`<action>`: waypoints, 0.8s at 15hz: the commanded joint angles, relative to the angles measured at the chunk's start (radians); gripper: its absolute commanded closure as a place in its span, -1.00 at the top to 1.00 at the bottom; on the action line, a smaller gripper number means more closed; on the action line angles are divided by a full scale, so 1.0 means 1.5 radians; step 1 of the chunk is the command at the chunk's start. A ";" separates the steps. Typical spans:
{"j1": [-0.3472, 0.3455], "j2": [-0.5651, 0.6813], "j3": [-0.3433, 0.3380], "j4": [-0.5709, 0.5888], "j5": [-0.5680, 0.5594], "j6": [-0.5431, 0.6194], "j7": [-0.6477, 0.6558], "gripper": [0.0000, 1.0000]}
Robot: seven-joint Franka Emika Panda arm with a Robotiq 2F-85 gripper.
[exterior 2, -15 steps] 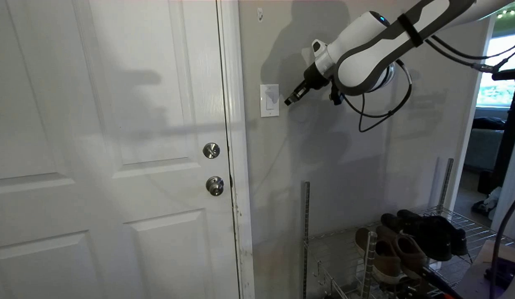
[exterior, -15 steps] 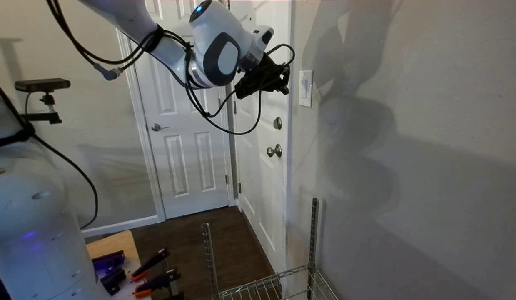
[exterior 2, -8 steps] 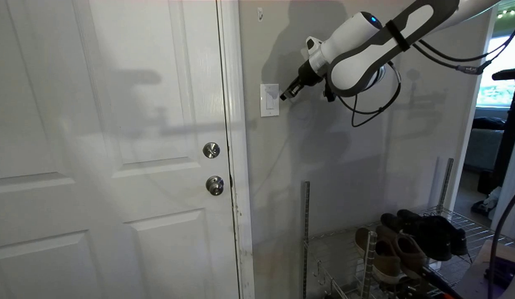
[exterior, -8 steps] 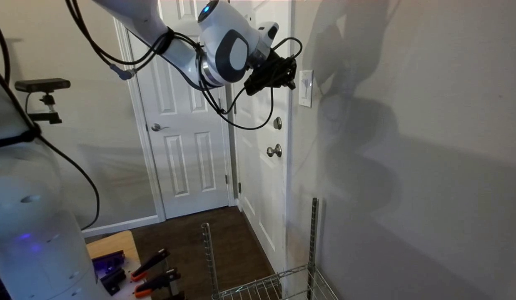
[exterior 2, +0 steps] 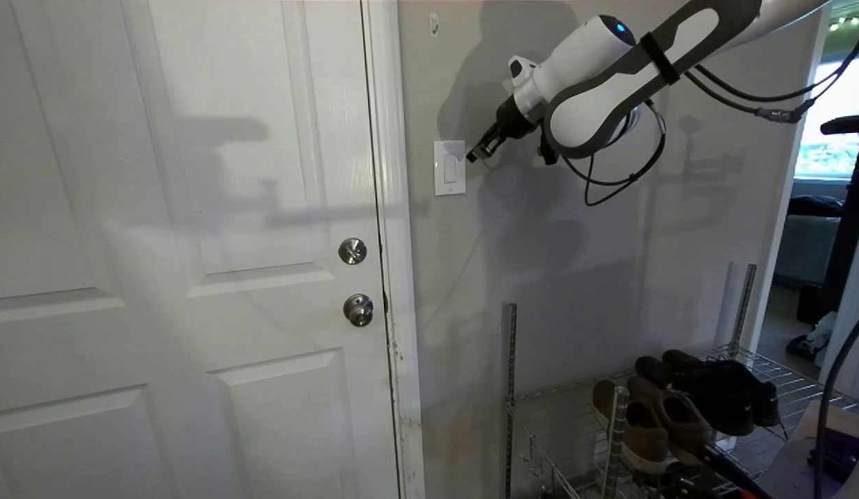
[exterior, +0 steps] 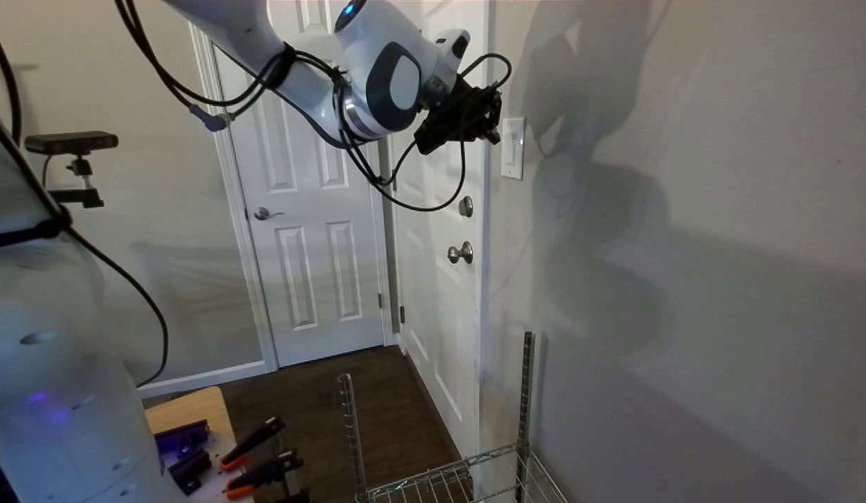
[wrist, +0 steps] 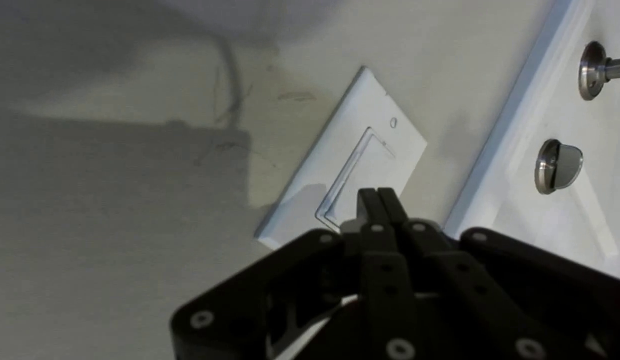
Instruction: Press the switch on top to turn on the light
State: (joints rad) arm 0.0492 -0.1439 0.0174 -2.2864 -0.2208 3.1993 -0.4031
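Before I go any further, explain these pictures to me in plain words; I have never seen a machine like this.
The machine is a jointed robot arm, steered by a person. It ends in a black two-fingered gripper.

Two pictures look at it from outside, from different places; the third looks out from its wrist, along the gripper. There you can see that the gripper is shut, with nothing visible held in it.

Its tips are close to the white wall switch, which the robot is meant to press; I can't tell whether they touch it.

Near the switch is a white door with a round knob. Lower down, in an exterior view, a wire rack carries brown shoes and black shoes.
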 commanded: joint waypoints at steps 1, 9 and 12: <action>0.012 0.005 0.009 -0.001 0.003 -0.013 0.003 -0.95; 0.029 0.016 0.008 0.004 -0.007 0.001 -0.007 -0.93; 0.029 0.015 0.008 0.003 -0.007 0.002 -0.008 -0.95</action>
State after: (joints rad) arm 0.0940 -0.1240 0.0293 -2.2854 -0.2205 3.1935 -0.4033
